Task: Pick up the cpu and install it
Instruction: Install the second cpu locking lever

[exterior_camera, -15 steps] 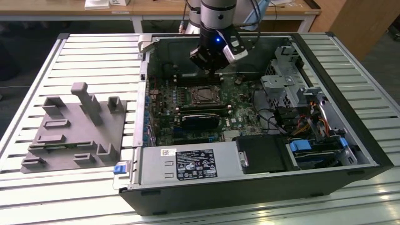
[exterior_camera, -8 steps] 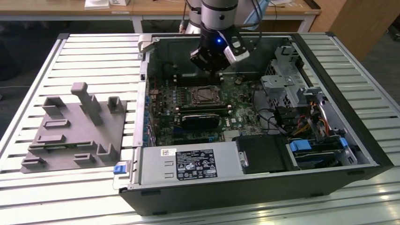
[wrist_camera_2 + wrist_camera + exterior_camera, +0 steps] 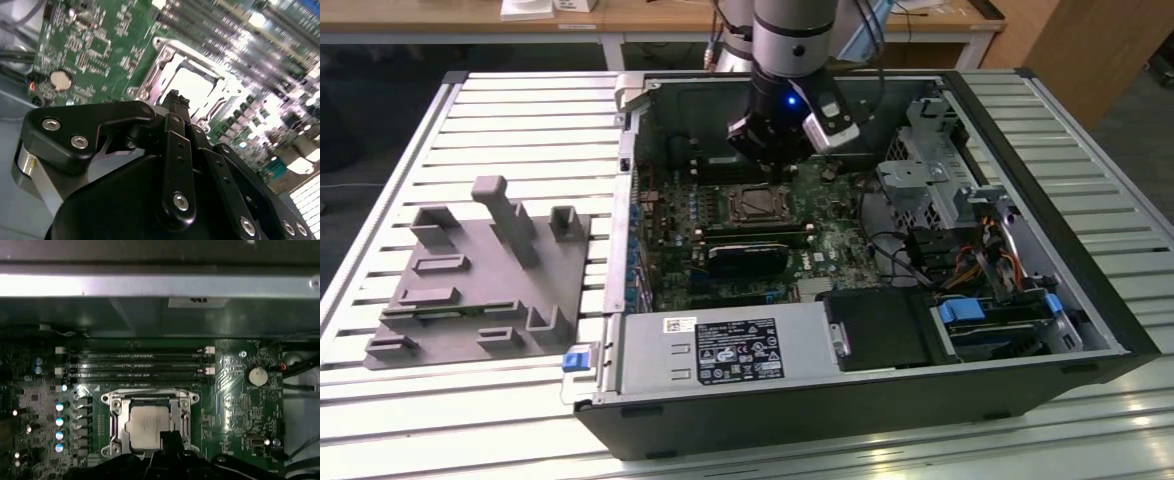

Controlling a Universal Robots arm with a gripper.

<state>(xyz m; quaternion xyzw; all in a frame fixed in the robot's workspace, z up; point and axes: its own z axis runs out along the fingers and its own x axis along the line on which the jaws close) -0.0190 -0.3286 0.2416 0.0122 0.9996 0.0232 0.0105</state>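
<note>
The cpu (image 3: pixel 149 425) lies flat in the metal-framed socket (image 3: pixel 116 412) on the green motherboard, its silver-grey top plate showing. It also appears as a pale square, the cpu (image 3: pixel 196 84), in the second wrist view, and as the cpu (image 3: pixel 754 205) near the middle of the open computer case. My gripper (image 3: pixel 170 436) hangs just above the socket's edge; its fingers are pressed together with nothing between them. That gripper (image 3: pixel 174 96) tapers to one narrow tip short of the chip. In the exterior view the gripper (image 3: pixel 771 168) reaches down into the case.
Memory slots (image 3: pixel 135 365) run beside the socket, and a coin battery (image 3: pixel 257 375) sits nearby. A black block (image 3: pixel 747 258) lies below the socket. The case holds a power supply (image 3: pixel 720 350), cables and a drive cage (image 3: pixel 927 190). A grey fixture (image 3: pixel 480 275) stands at the exterior view's left.
</note>
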